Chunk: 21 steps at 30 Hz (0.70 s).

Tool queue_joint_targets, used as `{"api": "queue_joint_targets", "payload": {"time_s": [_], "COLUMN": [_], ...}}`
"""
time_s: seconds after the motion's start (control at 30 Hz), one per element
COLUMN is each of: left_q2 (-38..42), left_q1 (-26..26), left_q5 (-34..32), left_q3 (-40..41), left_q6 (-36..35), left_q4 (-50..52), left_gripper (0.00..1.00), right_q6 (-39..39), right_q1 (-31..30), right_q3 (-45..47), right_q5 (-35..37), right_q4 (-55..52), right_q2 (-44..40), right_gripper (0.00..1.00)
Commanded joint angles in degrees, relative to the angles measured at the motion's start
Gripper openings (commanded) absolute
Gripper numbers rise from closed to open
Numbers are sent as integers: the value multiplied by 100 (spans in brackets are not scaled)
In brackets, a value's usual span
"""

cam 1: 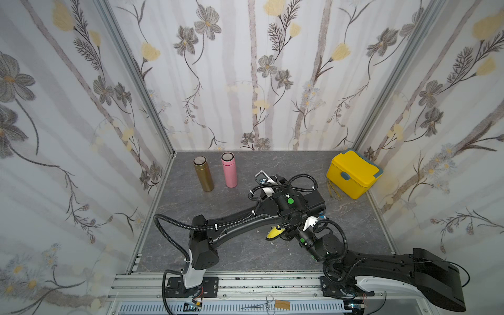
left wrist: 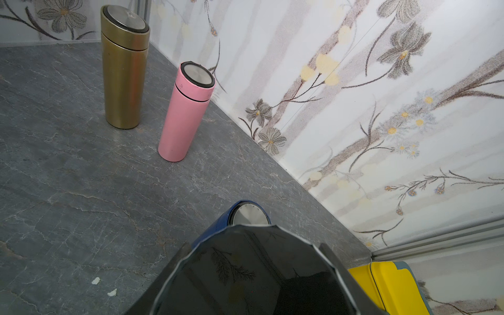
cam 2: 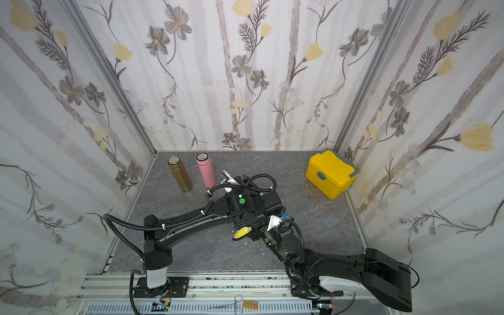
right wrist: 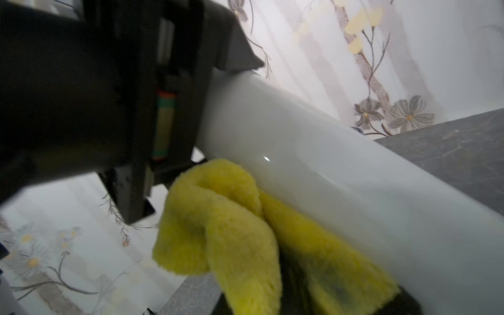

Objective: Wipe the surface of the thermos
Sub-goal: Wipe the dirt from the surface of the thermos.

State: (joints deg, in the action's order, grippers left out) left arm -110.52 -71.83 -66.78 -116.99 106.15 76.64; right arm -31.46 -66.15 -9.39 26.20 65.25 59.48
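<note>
While the left gripper (right wrist: 204, 114) clamps the thermos (right wrist: 313, 152) above the table (cam 1: 169, 245), the right gripper (right wrist: 297, 283) pinches a cloth (right wrist: 226, 218) against it, and the gold flask (cam 1: 204, 174), pink flask (cam 1: 229, 171) and yellow box (cam 1: 353, 174) stand shut behind, contents unseen.

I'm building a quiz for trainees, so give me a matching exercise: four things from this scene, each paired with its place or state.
1. gold thermos
2. yellow box
3. yellow cloth
4. white thermos

A. pressed against the white thermos
B. raised above the table
C. upright beside the pink thermos
D. in a far corner of the table

Pairs: 1-C, 2-D, 3-A, 4-B
</note>
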Motion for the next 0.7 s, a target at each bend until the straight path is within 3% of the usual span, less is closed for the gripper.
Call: {"api": "queue_joint_targets", "payload": {"time_s": [0.0, 0.2, 0.43, 0.67], "left_q2": [112, 134, 194, 311], "left_q1": [-14, -9, -11, -14], "left_q5": [-239, -43, 68, 104], "left_q3": [-119, -319, -386, -319], "left_q6": [122, 48, 31, -15], "left_q4": [248, 237, 237, 230], "left_gripper": [0, 0, 0, 0], "right_q6": [-103, 192, 177, -25], "right_q1": [-20, -159, -205, -224], "right_q3": [338, -58, -928, -19], "right_q5": [693, 828, 890, 1657], "right_q4": [453, 435, 903, 1068], "right_q2": [-106, -108, 847, 771], "right_gripper": [0, 0, 0, 0]}}
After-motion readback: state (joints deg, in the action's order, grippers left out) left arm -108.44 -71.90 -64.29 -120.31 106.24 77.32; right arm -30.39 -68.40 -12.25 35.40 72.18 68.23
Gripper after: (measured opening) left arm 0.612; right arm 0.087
